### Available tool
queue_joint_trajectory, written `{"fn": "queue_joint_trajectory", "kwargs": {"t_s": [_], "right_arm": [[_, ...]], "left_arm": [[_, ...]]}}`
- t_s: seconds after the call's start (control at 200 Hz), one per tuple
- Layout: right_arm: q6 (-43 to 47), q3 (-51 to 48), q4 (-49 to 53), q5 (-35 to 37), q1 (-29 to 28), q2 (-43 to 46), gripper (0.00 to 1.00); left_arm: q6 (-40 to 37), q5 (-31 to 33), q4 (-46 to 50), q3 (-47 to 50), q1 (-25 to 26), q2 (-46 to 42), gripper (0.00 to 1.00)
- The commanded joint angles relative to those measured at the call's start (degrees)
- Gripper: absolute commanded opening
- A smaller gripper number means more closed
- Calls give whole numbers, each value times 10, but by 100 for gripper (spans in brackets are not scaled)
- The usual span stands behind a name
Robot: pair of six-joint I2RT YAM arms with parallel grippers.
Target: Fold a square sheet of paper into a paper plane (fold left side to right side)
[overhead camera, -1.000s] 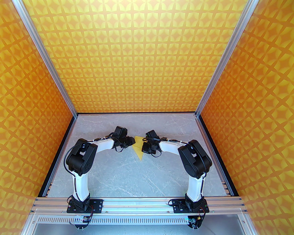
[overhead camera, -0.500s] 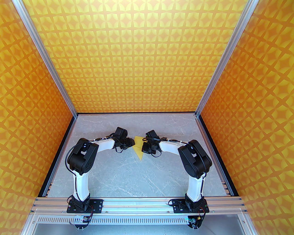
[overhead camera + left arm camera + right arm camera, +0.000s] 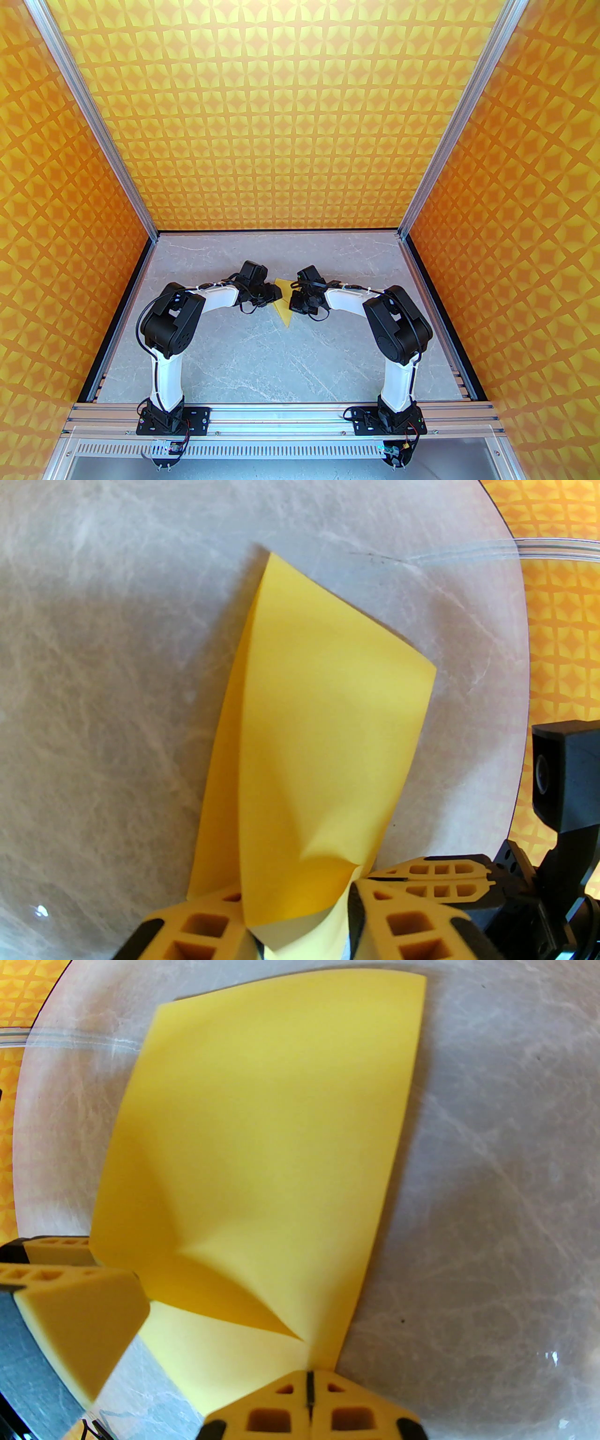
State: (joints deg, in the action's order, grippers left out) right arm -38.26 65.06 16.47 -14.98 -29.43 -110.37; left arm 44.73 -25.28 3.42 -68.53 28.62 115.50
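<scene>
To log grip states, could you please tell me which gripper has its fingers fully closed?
The right gripper: its fingers meet at the yellow paper's corner, while the left gripper's fingers stand apart around it.

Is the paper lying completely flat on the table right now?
No, in the left wrist view one flap of the paper is lifted and curled up between the left gripper's parted fingers, off the table.

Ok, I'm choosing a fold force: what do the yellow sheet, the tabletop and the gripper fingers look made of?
Yellow sheet: thin matte paper; it creases and curls softly.
Tabletop: grey marble-look slab or laminate, veined, slightly glossy.
Right gripper's fingers: likely yellow plastic, matte, with moulded lattice holes.
</scene>
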Motion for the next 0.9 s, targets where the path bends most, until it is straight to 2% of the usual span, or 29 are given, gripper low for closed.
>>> {"fn": "queue_joint_trajectory", "kwargs": {"t_s": [0.0, 0.205, 0.365, 0.665, 0.895], "right_arm": [[-1, -12, 9, -1, 1, -26, 0], [-1, -13, 4, -2, 2, -20, 0], [3, -16, -2, -4, 1, 6, 0], [2, -70, -76, -1, -17, 78, 0], [52, -46, -46, 37, -47, 76, 0]], "left_arm": [[-8, -23, -31, 21, 1, -24, 35], [-20, -23, -24, 24, 6, -10, 23], [-25, 0, 3, 15, 10, -8, 10], [-42, 61, 91, -22, 25, -16, 2], [-33, 62, 106, -30, 30, -15, 1]]}}
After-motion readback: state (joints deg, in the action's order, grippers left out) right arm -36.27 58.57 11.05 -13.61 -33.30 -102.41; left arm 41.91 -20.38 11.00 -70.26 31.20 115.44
